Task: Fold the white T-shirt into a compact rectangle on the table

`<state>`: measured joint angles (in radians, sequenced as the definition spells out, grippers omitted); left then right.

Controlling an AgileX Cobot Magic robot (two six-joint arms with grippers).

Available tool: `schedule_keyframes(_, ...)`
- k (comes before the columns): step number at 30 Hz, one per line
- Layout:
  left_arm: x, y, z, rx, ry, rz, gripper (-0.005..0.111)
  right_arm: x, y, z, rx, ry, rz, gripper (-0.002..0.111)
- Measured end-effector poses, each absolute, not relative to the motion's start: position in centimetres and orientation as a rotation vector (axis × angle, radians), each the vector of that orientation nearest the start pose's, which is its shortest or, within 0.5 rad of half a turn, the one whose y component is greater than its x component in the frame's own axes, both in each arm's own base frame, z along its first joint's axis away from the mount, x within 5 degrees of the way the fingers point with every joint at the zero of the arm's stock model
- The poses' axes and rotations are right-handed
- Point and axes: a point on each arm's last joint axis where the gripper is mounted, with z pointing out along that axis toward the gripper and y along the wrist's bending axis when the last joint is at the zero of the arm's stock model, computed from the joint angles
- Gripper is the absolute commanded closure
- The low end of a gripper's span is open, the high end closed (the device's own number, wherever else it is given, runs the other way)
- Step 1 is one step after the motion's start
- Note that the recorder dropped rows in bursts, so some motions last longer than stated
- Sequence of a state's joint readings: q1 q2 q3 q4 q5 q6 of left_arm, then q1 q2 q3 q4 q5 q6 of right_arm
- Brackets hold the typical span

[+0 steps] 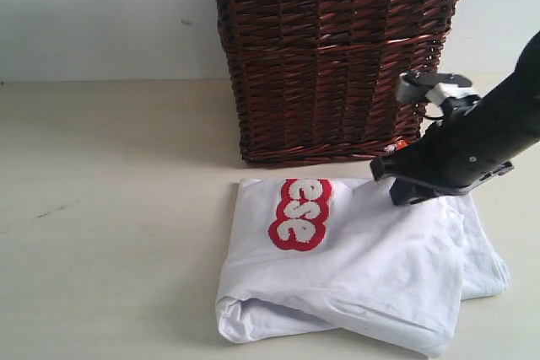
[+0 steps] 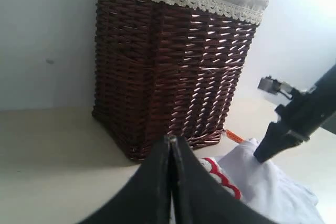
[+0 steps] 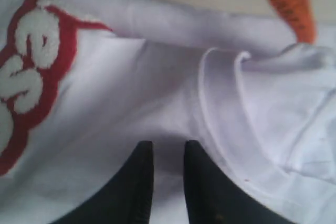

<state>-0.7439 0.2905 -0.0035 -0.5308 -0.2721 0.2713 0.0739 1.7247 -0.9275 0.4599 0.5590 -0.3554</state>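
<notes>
The white T-shirt [image 1: 363, 267] lies folded in a thick, roughly rectangular bundle on the table [image 1: 110, 208], in front of the basket. Its red-outlined lettering [image 1: 299, 212] faces up near the far left corner, and an orange tag [image 1: 402, 144] pokes out at the far edge. My right gripper [image 1: 403, 196] hovers just over the shirt's far right corner; in the right wrist view its jaws [image 3: 167, 145] stand slightly apart with a raised fold of cloth beside them. My left gripper [image 2: 171, 139] is shut and empty, off the shirt, and is outside the exterior view.
A tall dark brown wicker basket [image 1: 337, 56] with cream lace trim stands directly behind the shirt, close to the right arm. A pale wall runs behind the table. Bare tabletop stretches to the left of the shirt.
</notes>
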Motion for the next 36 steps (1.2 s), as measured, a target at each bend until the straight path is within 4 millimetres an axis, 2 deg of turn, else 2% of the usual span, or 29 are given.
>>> schedule_keyframes(3, 6.7, -4.5, 21.7, 0.274, 1.538, -0.68, 0.107, 31.2, 5.0, 14.4, -0.113, 2.884, 0.317, 0.108)
schedule_keyframes(7, 6.7, -4.5, 21.7, 0.272, 1.532, -0.681, 0.107, 30.8, 4.4, 10.9, -0.025, 3.064, 0.204, 0.108)
schedule_keyframes(12, 6.7, -4.5, 21.7, 0.272, 1.532, -0.681, 0.107, 31.1, 4.3, 10.4, 0.022, 3.105, 0.182, 0.108)
schedule_keyframes(21, 6.7, -4.5, 21.7, 0.269, 1.533, -0.684, 0.107, 30.5, 4.1, 11.9, -0.003, 3.081, 0.16, 0.108)
schedule_keyframes(27, 6.7, -4.5, 21.7, 0.269, 1.533, -0.684, 0.107, 30.8, 4.7, 16.3, -0.053, 2.862, 0.269, 0.108)
schedule_keyframes(30, 6.7, -4.5, 21.7, 0.269, 1.533, -0.684, 0.107, 31.0, 5.9, 17.8, -0.113, 2.752, 0.339, 0.108)
schedule_keyframes(33, 6.7, -4.5, 21.7, 0.269, 1.533, -0.684, 0.107, 31.3, 7.4, 17.9, -0.144, 2.685, 0.359, 0.108)
schedule_keyframes(36, 6.7, -4.5, 21.7, 0.269, 1.533, -0.684, 0.107, 32.0, 9.0, 16.1, -0.156, 2.711, 0.376, 0.108)
